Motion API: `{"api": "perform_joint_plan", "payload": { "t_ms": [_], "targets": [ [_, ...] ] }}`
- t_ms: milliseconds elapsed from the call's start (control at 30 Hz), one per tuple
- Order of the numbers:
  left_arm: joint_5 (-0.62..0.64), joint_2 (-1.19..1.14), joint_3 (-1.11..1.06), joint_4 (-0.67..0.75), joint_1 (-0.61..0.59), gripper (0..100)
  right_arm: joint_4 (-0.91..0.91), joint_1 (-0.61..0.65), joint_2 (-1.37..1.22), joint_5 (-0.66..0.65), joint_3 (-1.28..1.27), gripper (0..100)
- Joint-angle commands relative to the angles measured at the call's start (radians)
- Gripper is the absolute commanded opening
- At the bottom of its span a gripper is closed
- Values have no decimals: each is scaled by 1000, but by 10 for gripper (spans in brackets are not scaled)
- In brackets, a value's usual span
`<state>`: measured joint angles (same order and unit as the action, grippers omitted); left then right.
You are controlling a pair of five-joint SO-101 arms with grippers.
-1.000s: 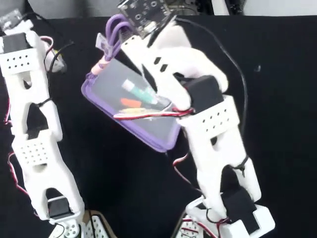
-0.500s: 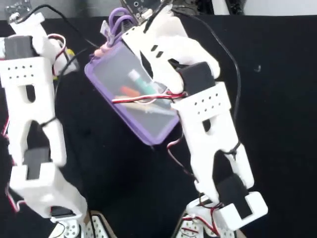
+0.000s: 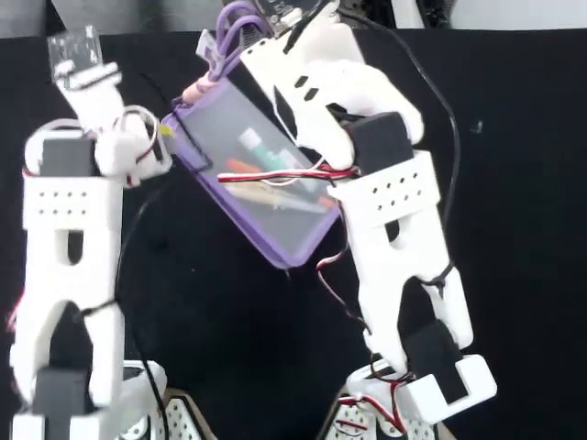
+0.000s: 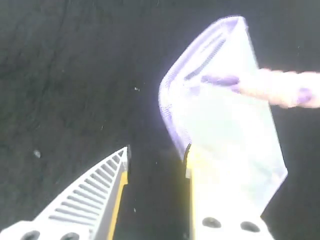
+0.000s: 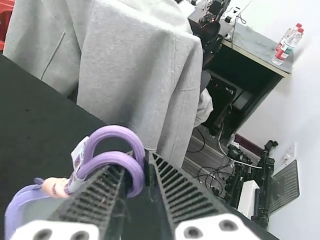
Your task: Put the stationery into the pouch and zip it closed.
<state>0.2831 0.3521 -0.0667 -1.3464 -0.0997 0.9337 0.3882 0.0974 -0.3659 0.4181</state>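
Translucent, purple-edged pouch (image 3: pixel 220 137) (perhaps vinyl).

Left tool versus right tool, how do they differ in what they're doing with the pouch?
The left tool is open, black table showing between its jaws; the right tool is shut on the purple loop of the pouch. The left tool sits at the pouch's side edge, one finger beside it; the right tool is at the loop end. Both have ribbed fingers and are at the same pouch.
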Motion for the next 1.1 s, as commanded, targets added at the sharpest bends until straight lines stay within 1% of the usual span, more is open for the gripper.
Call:
{"api": "perform_joint_plan", "payload": {
  "t_ms": [0, 167, 233, 400, 500, 567, 667, 900, 1067],
  "targets": [
    [-9, 186, -311, 282, 19, 200, 20, -23, 15, 3, 74, 11],
    [-2, 348, -536, 459, 44, 282, 18, -23, 12, 3, 73, 11],
    [0, 407, -622, 540, 53, 300, 20, -23, 12, 3, 73, 11],
    [0, 516, -808, 741, 104, 308, 21, -23, 13, 3, 73, 11],
    [0, 525, -878, 859, 110, 305, 21, -20, 13, 3, 70, 11],
    [0, 511, -897, 899, 105, 304, 21, -18, 13, 3, 70, 11],
    [0, 457, -895, 918, 102, 304, 23, -18, 13, 3, 70, 11],
    [0, 262, -812, 1013, 102, 304, 23, -18, 13, 3, 68, 11],
    [0, 195, -745, 1042, 113, 303, 23, -18, 13, 3, 67, 11]
  ]
}}
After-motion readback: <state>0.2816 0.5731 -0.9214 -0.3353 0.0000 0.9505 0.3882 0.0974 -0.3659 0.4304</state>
